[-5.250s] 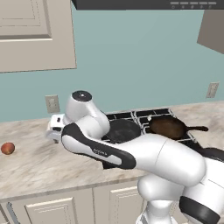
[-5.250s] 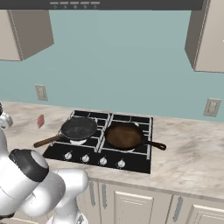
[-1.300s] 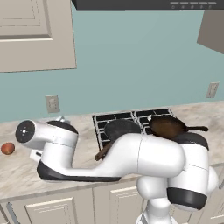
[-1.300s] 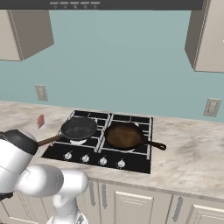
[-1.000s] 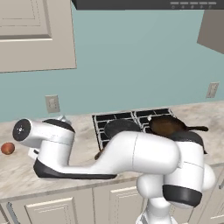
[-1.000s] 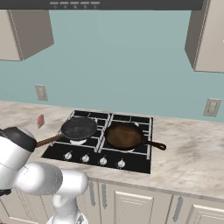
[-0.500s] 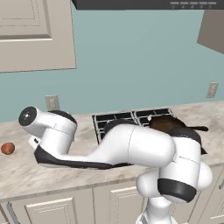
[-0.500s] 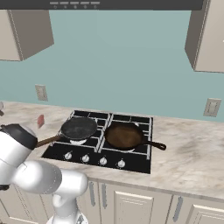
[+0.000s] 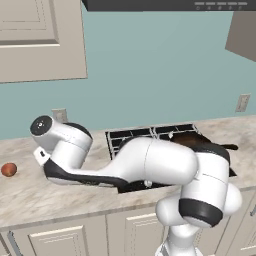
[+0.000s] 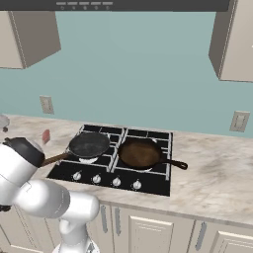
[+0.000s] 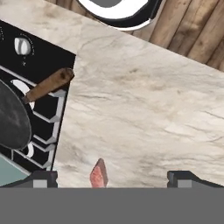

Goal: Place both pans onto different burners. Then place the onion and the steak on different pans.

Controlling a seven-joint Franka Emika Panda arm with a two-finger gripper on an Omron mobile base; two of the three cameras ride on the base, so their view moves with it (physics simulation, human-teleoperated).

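My jaws (image 11: 111, 177) stand wide apart and grip nothing, their two dark tips rising at the bottom of the hand view with the steak (image 11: 99, 173) between them, a small pinkish-red slab lying on the marbled bench (image 11: 144, 109); in the right base view the steak (image 10: 46, 136) lies on the bench just left of the cooktop (image 10: 114, 158); the black pan (image 10: 89, 144) sits on the front left burner, its brown wooden handle (image 10: 55, 159) reaching out over the cooktop's left edge toward my arm; the reddish-brown pan (image 10: 140, 152) sits on the burner beside it to the right, its dark handle pointing right; the two pans are near each other but apart; the onion (image 9: 8, 169) rests on the bench far to the left in the left base view, well apart from the cooktop; both pans are empty.
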